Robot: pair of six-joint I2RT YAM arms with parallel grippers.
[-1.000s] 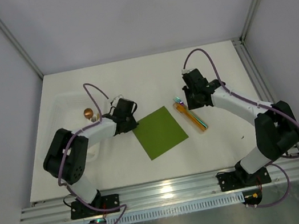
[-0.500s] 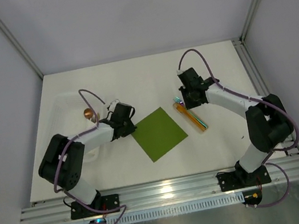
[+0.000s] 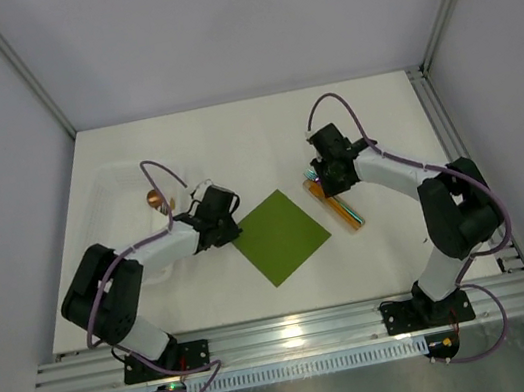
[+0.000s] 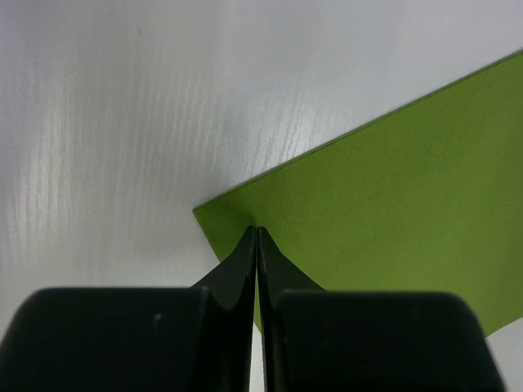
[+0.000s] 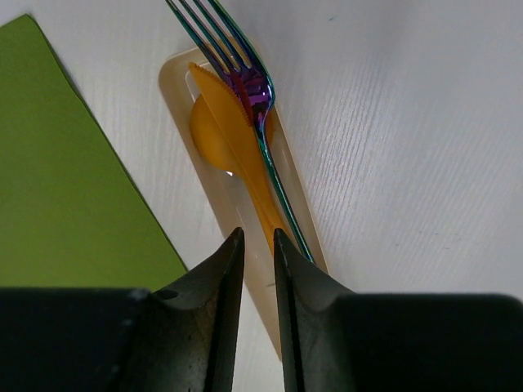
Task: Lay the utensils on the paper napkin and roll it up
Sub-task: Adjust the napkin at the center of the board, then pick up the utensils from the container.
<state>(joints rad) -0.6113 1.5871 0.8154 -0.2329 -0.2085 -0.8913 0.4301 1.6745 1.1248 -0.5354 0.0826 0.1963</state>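
Evidently the utensils (image 3: 344,210), right of centre beside the napkin (image 3: 281,235), look stiff, slick and light: take their handles. The right gripper (image 5: 256,237) hangs slightly parted, empty; the left gripper (image 4: 256,233), clenched, presses the flimsy napkin's corner.

Slightly parted jaws above orange knife (image 5: 239,140) and fork (image 5: 250,83).

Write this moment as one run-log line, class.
left hand: shut, tips on paper napkin corner | right hand: slightly open over utensils | utensils: beside napkin, not on it | rolling: not begun
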